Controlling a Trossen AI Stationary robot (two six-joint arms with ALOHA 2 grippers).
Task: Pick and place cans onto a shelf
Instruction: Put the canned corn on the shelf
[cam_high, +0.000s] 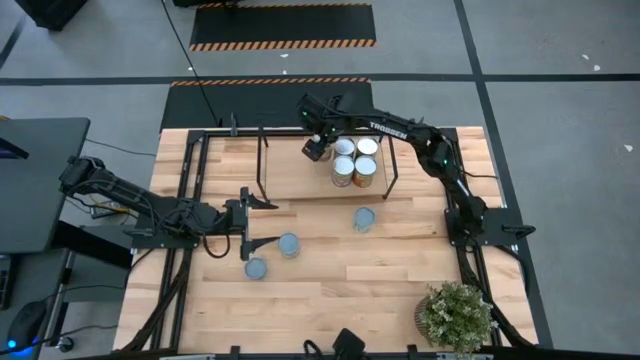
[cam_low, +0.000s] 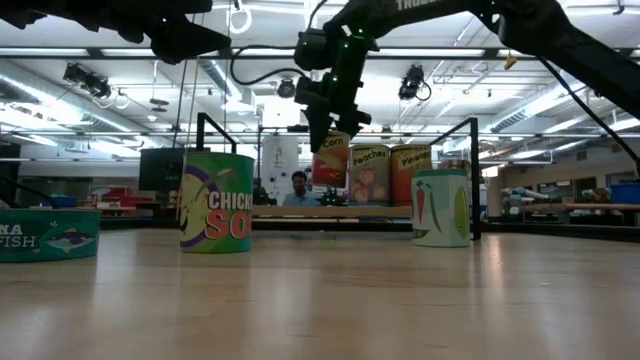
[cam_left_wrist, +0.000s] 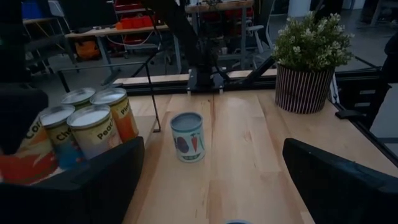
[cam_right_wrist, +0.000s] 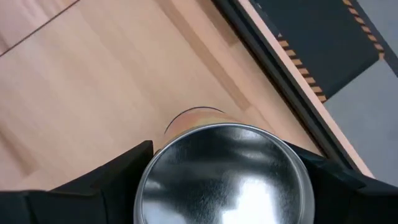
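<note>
My right gripper (cam_high: 318, 149) hangs over the light-wood shelf (cam_high: 290, 178), shut on an orange "Corn" can (cam_low: 331, 160) whose silver top (cam_right_wrist: 224, 177) fills the right wrist view. Several more cans (cam_high: 355, 160) stand in a cluster on the shelf just right of it. Three cans rest upright on the tabletop: one (cam_high: 362, 219) in the middle and two (cam_high: 289, 245) (cam_high: 256, 268) nearer the left arm. My left gripper (cam_high: 268, 222) waits open at the table's left, level, facing the middle can (cam_left_wrist: 188, 136). My right gripper pinches the Corn can by its side wall just under the top rim (cam_right_wrist: 146, 180), one finger (cam_right_wrist: 109, 180) on each side. The fingers come from above, slanting down. The can hangs tilted below them, its bottom (cam_low: 328, 183) clear of the shelf board.
Thin black posts and rails (cam_high: 262, 160) frame the shelf. A potted plant (cam_high: 456, 316) stands at the table's near right corner. Bare tabletop lies between the loose cans and the plant. A person (cam_low: 298, 187) sits in the room beyond the table.
</note>
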